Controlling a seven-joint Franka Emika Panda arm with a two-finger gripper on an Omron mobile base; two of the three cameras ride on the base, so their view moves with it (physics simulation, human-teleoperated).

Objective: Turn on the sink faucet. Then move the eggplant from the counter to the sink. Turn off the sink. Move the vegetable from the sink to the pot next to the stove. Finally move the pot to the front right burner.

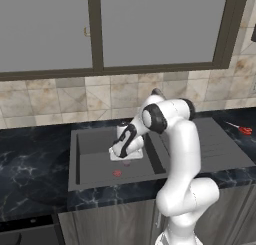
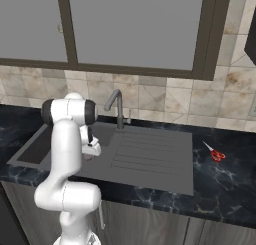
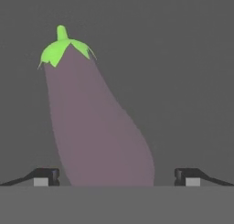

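Note:
The pale purple eggplant (image 3: 98, 127) with its green cap lies on the dark grey floor of the sink (image 1: 92, 164). My gripper (image 3: 116, 177) hangs low in the basin right over it, open, with one fingertip on each side of the eggplant's thick end and clear of it. In the left base view the gripper (image 1: 125, 156) is just above the eggplant (image 1: 126, 162), near the red drain (image 1: 117, 173). The sink faucet (image 2: 116, 101) rises behind the basin, past my arm. The pot and the stove are out of view.
The ribbed drainboard (image 2: 145, 154) lies right of the basin. Red-handled scissors (image 2: 216, 154) rest on the black marble counter (image 2: 225, 179) further right. A tiled wall and a window run along the back.

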